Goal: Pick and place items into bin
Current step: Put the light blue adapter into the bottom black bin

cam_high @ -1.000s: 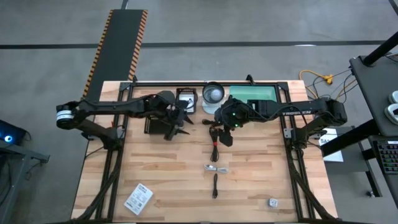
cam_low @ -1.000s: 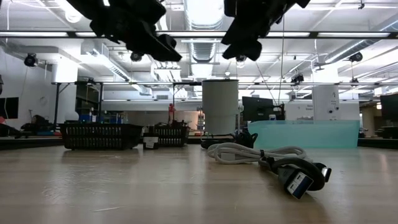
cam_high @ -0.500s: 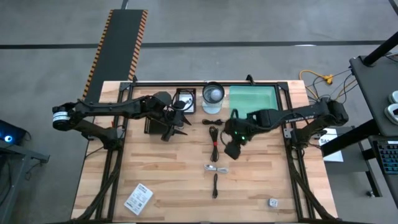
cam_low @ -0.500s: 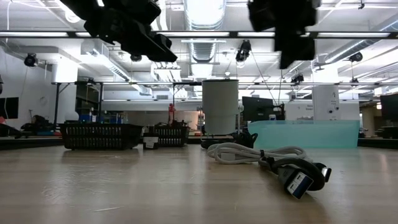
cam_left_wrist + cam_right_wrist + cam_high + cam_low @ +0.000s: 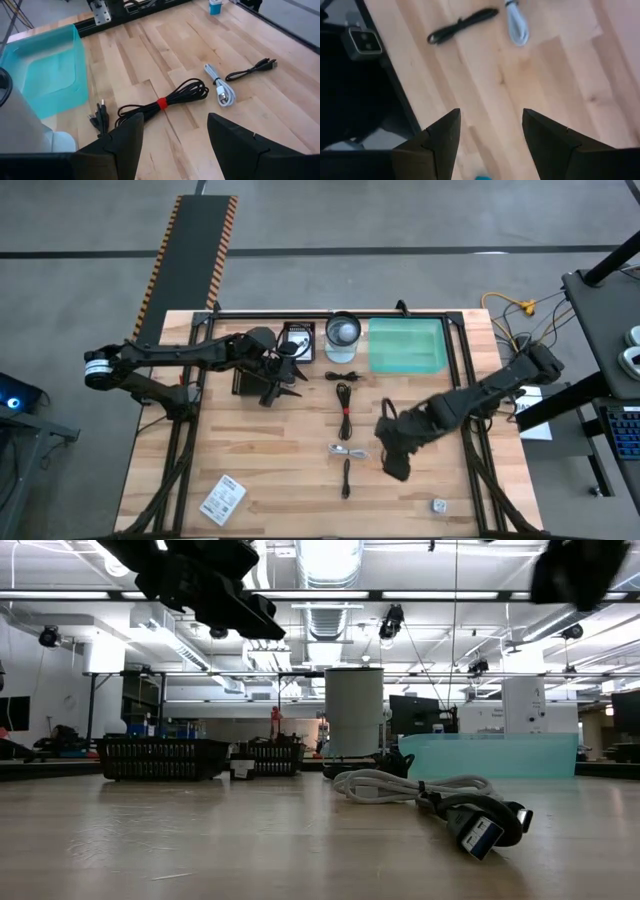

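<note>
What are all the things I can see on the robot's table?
Bin: one, see-through teal, far edge of the table, right of middle.
Cylinder: one, white, just left of the bin.
Black baskets: two, far edge, left of the cylinder.
Long black cable: one, tied with a red band, middle.
Small black cable: one, near the cylinder.
White cable: one, coiled, middle.
Short black cable: one, near side of the white cable.
White packet: one, near-left corner.
Small grey bit: one, near-right.
Left gripper: open, above the baskets.
Right gripper: open, right of the white cable.
</note>
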Available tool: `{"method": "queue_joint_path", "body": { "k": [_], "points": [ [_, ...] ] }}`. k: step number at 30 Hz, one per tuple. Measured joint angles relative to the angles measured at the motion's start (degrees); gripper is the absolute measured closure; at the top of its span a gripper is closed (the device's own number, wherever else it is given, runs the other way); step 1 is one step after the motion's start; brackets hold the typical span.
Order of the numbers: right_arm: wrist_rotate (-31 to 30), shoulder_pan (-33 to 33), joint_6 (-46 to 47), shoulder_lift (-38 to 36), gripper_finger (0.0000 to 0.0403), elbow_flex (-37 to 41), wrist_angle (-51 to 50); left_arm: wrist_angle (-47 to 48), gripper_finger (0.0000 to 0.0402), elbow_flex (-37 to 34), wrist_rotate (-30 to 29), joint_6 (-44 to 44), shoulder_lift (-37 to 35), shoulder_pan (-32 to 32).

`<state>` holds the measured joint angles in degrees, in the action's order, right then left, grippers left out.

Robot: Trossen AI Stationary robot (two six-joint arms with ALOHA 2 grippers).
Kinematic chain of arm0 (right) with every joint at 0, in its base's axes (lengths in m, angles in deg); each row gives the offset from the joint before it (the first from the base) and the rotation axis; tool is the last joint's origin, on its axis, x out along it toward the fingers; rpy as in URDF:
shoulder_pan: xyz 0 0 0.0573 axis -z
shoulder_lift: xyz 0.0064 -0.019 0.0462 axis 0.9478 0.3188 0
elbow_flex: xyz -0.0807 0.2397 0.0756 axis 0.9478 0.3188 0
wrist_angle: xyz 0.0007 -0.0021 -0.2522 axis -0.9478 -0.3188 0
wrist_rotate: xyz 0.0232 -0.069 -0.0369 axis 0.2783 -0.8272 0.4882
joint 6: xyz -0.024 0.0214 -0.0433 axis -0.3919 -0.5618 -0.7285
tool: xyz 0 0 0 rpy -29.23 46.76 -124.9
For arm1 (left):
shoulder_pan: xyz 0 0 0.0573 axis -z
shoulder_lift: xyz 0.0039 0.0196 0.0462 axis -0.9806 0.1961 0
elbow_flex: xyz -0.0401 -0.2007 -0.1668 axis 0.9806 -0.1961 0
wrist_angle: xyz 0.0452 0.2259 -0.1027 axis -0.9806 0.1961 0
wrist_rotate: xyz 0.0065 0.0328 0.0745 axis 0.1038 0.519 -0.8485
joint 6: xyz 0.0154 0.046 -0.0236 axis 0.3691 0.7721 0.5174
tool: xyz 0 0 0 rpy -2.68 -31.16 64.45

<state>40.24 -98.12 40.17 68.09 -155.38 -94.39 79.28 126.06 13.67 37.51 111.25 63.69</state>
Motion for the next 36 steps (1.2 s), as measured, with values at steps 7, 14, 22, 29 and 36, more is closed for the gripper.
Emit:
{"method": "queue_joint_path", "body": {
  "k": [7,14,22,29,36],
  "points": [
    [-0.44,-12.63,4.92,0.61,0.0204,0.45,-0.24,-0.04,0.0198,0.00,-6.09,0.02,0.03,0.00],
    [-0.70,-24.21,7.63,3.57,0.0204,1.70,2.10,-0.17,0.0198,0.00,-6.37,-0.03,0.97,0.02],
    [-0.74,-25.75,20.01,9.77,0.0204,1.73,5.64,-0.21,0.0198,0.00,-6.65,-0.06,1.03,0.02],
    [-0.15,-27.23,19.59,14.03,0.0168,1.14,5.35,-0.61,0.0198,0.00,-6.73,-0.10,1.03,0.07],
    [-0.03,-27.21,17.47,14.47,0.0135,1.37,5.50,-2.12,0.0198,0.00,-6.83,-0.19,1.03,0.07]
  ]
}}
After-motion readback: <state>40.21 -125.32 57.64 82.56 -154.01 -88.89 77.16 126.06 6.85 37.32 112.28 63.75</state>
